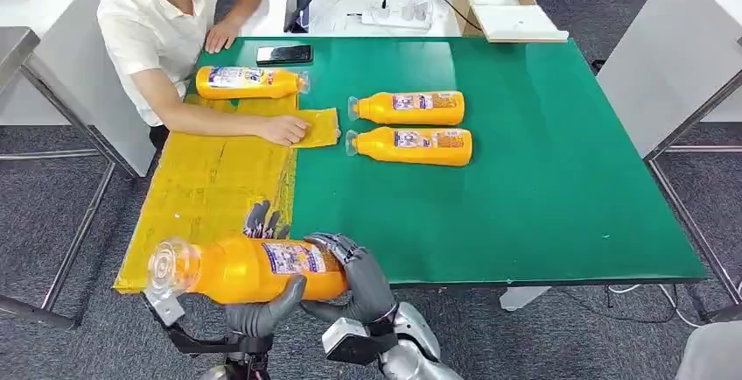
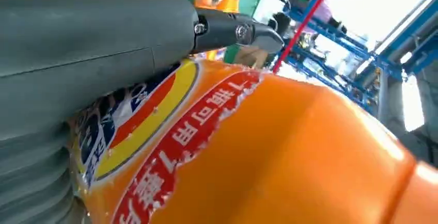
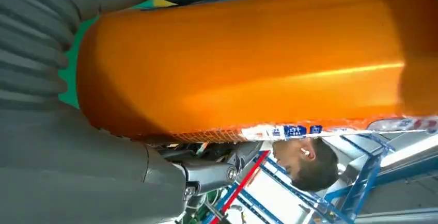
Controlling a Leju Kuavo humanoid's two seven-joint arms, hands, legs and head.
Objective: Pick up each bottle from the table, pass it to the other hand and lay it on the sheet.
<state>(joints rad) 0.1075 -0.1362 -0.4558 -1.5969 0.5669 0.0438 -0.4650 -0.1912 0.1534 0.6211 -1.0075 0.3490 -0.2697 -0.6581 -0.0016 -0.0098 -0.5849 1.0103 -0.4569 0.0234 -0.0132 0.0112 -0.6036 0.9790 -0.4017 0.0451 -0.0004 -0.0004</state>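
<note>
The sheet lies on the left part of the counter. On its far end lies one bottle. Right of the sheet, two bottles lie on the counter, one behind the other. A phone lies behind the sheet's far right corner. A person sits behind the sheet, with a hand on it.

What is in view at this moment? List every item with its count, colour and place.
Orange plastic bottles: four; one held at the table's near edge, one lying on the yellow sheet, two lying side by side on the green mat.
Yellow sheet: one, covering the table's left part.
Green table mat: one.
Black phone: one, far edge of the mat.
Cardboard box: one, beyond the table.
Person in white shirt: one, hand on the sheet.
Left hand: grey, under the held bottle.
Right hand: grey, grips its base.
</note>
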